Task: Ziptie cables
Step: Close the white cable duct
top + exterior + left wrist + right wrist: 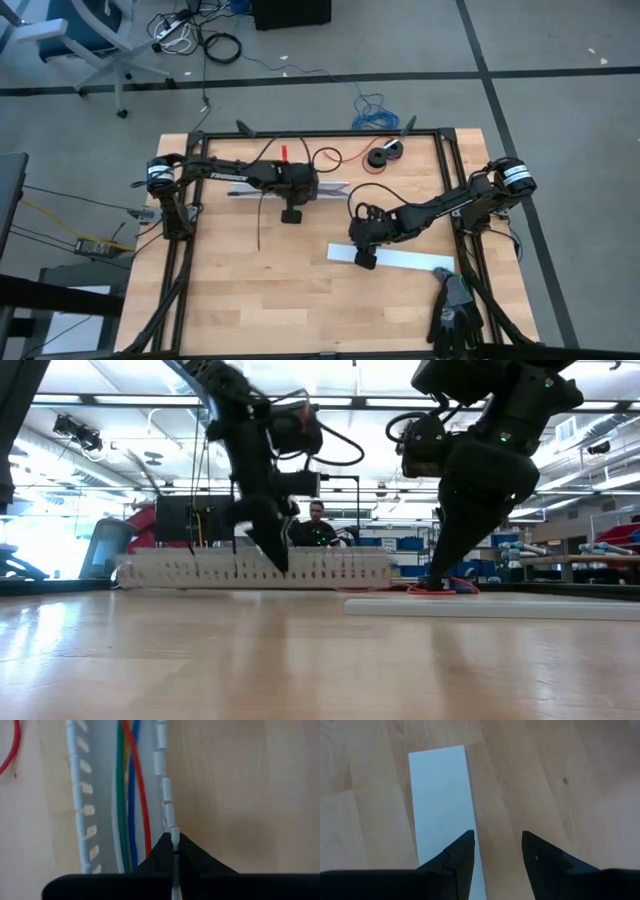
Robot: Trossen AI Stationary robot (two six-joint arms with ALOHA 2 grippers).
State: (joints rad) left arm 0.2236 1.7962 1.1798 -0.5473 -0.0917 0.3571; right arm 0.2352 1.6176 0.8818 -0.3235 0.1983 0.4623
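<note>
The left claw (176,851) is at the far-middle of the bench (300,300), its fingers brought together on one slotted wall of the white cable duct (100,780) — the wall's thin white teeth run straight into the pinch, and no gap shows between the tips; the cables (131,795), green, blue, red and a pale one, lie lengthwise inside the duct's channel, just beside the pinched wall and not touching the fingers as far as can be seen; in the low view the duct (250,568) stands as a long toothed strip across the far side, with the left arm coming down onto it.

The right claw (497,852) hovers over the right-middle of the bench, fingers apart with bare wood between them; one finger overlaps the long edge of a flat white strip (442,800), the other sits clear of it over wood; whether the tips touch the surface cannot be told; seen from above, this strip (400,259) lies slanted, its far end reaching toward the frame rail (445,200) on the right.

A loop of thin red wire (326,156) and a small black spool (383,157) lie near the far edge, well apart from both claws; a black glove (455,312) sits at the near-right corner — the near-left half of the bench is bare wood, the widest open room; a person (316,525) is seated beyond the bench.
</note>
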